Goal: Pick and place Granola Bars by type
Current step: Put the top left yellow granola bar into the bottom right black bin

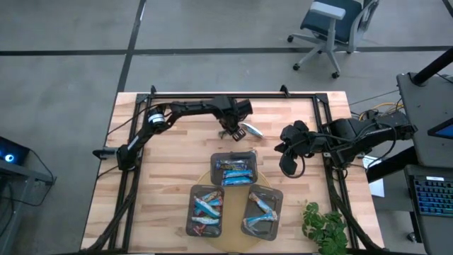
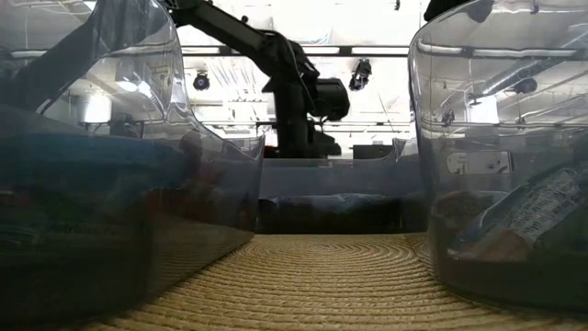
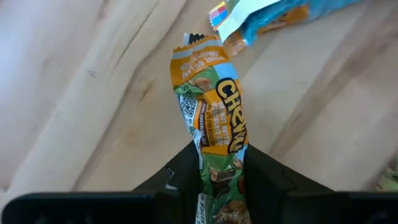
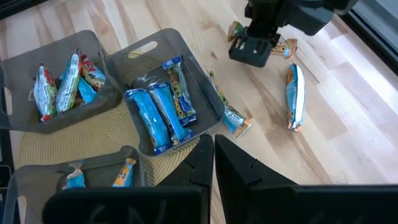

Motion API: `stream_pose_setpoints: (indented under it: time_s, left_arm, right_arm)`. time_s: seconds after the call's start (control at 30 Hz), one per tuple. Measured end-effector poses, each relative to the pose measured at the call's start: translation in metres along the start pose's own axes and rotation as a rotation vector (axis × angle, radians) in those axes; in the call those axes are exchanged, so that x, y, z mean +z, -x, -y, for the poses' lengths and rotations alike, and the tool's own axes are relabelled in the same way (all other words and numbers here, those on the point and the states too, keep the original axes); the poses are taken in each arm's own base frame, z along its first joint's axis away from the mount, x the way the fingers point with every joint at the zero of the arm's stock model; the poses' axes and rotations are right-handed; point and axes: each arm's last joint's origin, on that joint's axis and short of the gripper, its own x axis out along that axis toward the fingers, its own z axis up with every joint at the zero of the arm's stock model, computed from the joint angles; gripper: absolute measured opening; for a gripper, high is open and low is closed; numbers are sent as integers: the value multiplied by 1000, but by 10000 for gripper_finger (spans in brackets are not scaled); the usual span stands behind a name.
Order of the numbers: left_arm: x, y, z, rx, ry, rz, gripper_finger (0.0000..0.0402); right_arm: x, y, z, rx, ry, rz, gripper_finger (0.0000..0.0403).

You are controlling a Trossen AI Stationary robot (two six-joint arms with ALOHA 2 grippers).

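A green-and-orange granola bar sticks out between the fingers of my left gripper, which is shut on it over the far middle of the table. A blue bar lies on the wood just right of it, and another bar lies against the far tray's wall. Three dark grey trays hold sorted bars: the far one blue bars, the near-left one and the near-right one mixed ones. My right gripper hovers shut to the right of the trays. My left gripper pinches the green-and-orange bar across its width, one finger on each long edge of the wrapper. The fingers come from above, pointing steeply down. The bar reaches out roughly flat from between them, its crimped end farthest out. Whether that end touches the wood I cannot tell.
The trays stand on a round woven mat. A potted plant sits at the near right corner. Bare wood lies left of the trays and along the far edge. In the low view, tray walls fill both sides.
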Motion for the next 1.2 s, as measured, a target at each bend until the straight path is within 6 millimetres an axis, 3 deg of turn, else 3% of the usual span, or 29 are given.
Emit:
stream_pose_setpoints:
  time_s: [0.3,0.5,0.73,0.97,1.2]
  left_arm:
    - [12,49,2,-17,-70,36,85]
    - [22,91,10,-232,-131,111,85]
    - [19,126,29,-553,-230,218,85]
    - [5,148,46,-583,-341,264,85]
    - [-15,177,72,-627,-468,328,85]
  right_arm:
    - [-1,0,1,-8,6,-11,8]
    - [-2,7,5,-1,25,-1,9]
    - [-5,38,21,51,19,82,8]
    - [-18,73,46,86,-7,140,8]
    - [-33,96,67,101,-44,153,8]
